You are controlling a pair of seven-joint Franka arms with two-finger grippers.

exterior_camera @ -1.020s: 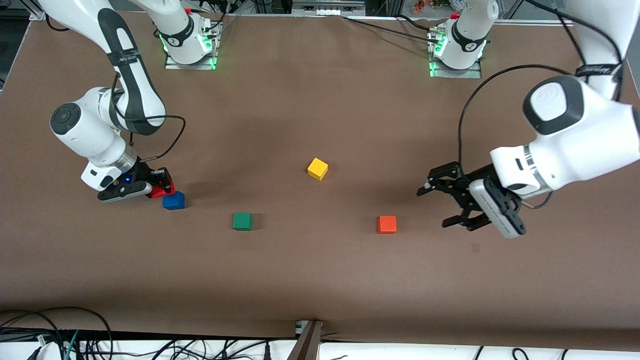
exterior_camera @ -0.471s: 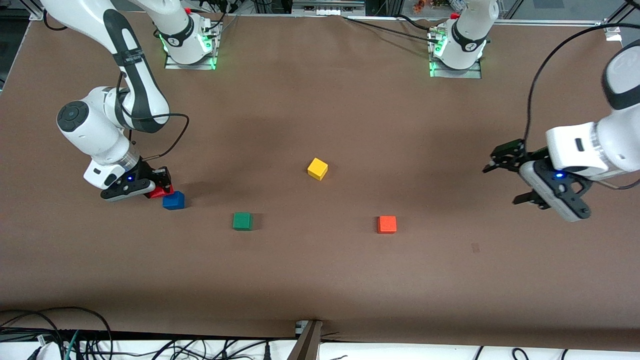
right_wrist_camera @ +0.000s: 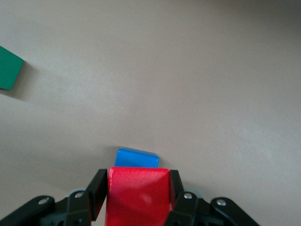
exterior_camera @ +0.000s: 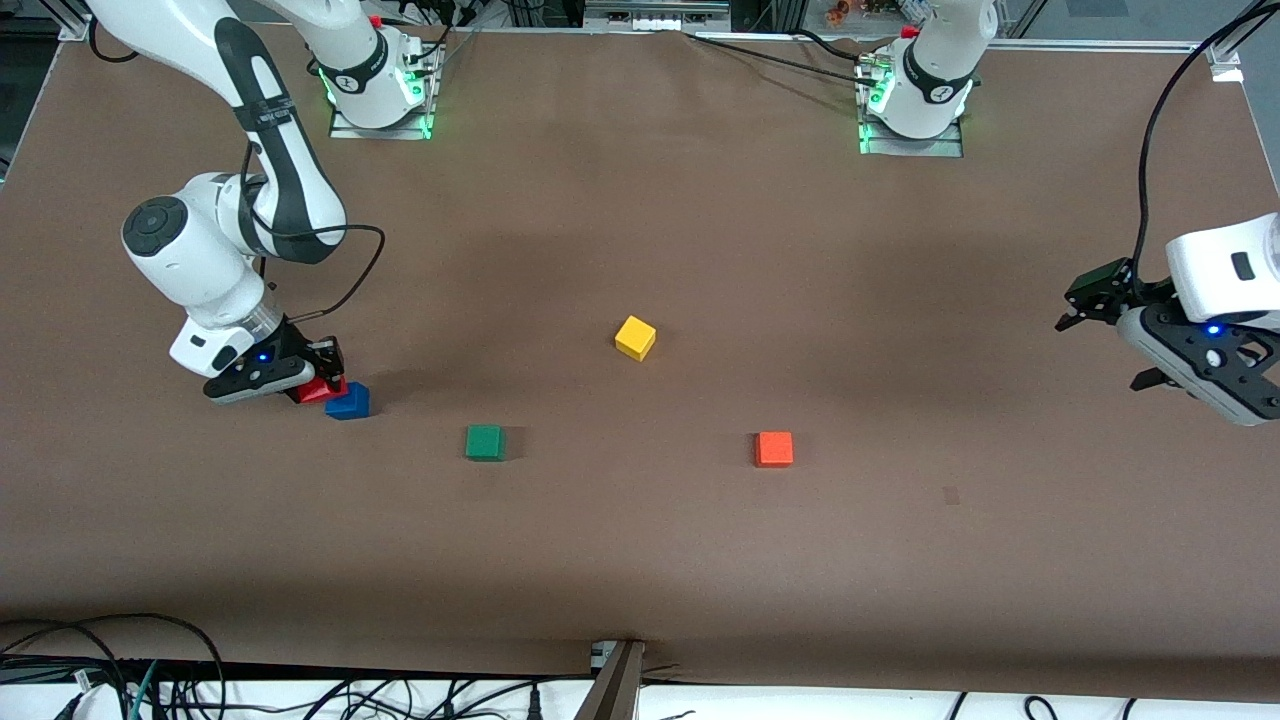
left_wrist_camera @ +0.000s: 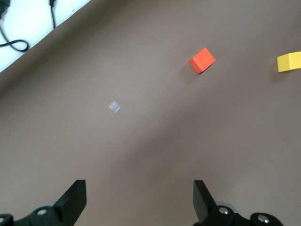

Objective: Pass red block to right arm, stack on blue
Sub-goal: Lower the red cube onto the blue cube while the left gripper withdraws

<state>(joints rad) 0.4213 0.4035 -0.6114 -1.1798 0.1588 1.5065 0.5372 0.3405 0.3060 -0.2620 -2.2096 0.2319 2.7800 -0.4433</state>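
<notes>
- While gripped between the right gripper [exterior_camera: 318, 380] fingers [right_wrist_camera: 97, 193], red block [exterior_camera: 322, 390] hangs low, just beside blue cube [exterior_camera: 348, 401], toward the right arm's end of the surface [exterior_camera: 640, 560].
- Judged from the front view: red not yet squarely over blue; sits slightly off toward the right arm's end and a little farther from the front camera. Coming move turns on that small offset, so needs a short shift toward blue before lowering.
- Seen from the right wrist view: blue cube [right_wrist_camera: 137, 158] peeking out just ahead of the red block [right_wrist_camera: 137, 195], faces roughly parallel. Both cubes, so no long axis to match.
- Hand-over judged done; stacking step in hand.
- Left gripper [exterior_camera: 1110, 335] spread wide and holding nothing, still moving away high over bare surface at the left arm's end, well apart from every cube; own fingers [left_wrist_camera: 73, 200] visible apart in the left wrist view.
- Right arm plainly the nearer one to blue.
- Count: five cubes in all, one each of red, blue, green [exterior_camera: 485, 442], yellow [exterior_camera: 635, 337] and orange [exterior_camera: 774, 449]; two arms.
</notes>
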